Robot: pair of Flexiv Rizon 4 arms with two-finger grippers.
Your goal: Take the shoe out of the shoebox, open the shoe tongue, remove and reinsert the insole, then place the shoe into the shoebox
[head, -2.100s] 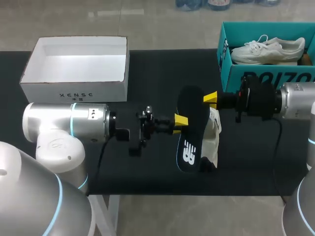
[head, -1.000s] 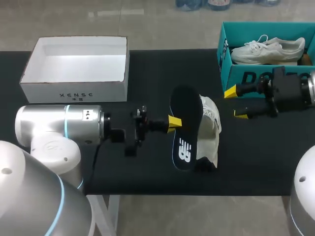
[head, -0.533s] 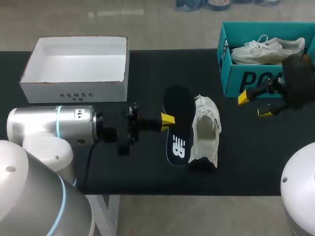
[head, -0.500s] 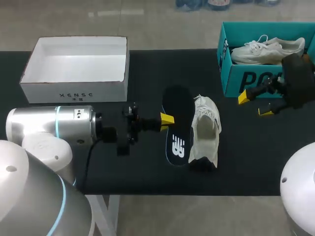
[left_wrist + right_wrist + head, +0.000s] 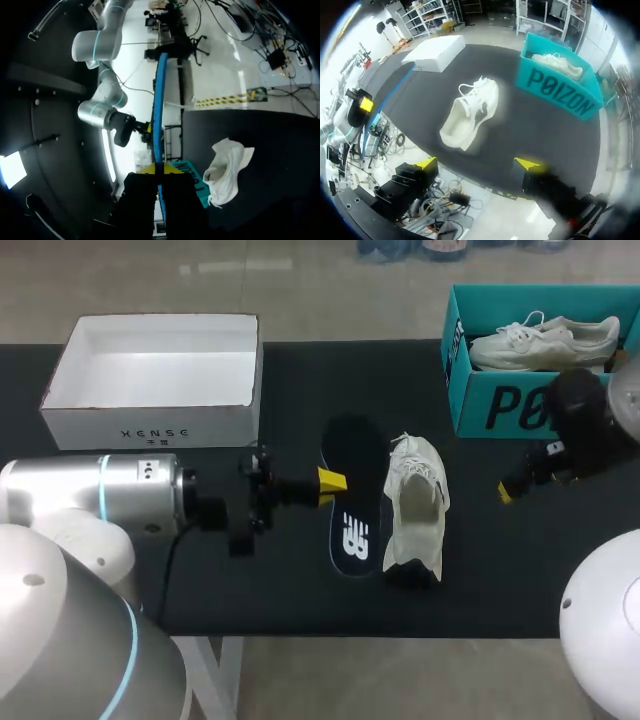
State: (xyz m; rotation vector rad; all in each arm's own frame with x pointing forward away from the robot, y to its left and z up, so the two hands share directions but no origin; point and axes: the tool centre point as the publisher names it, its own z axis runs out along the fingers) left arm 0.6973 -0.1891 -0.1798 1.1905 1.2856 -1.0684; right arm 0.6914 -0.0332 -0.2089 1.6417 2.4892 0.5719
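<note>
Now the left gripper [image 5: 332, 481] is clamped on the long edge of the flat black insole [image 5: 352, 508], whose white logo faces up and whose blue underside shows edge-on between the fingers in the left wrist view. Over the last two seconds this arm has drawn the insole sideways, clear of the soft white lace-up shoe [image 5: 415, 502]. The insole is now high over the dark table [image 5: 300, 370], just beside the shoe. The right gripper [image 5: 477, 163], which was on the insole's other long edge two seconds ago, has let go and backed off toward the teal cardboard shoebox [image 5: 480, 410], its fingers spread wide and empty. The shoe stands alone on its sole, mouth open. The removal looks done. Reinsertion comes next, and it probably needs the right gripper back to steady the shoe. The empty white cardboard box [image 5: 150, 425] waits at the far left.
</note>
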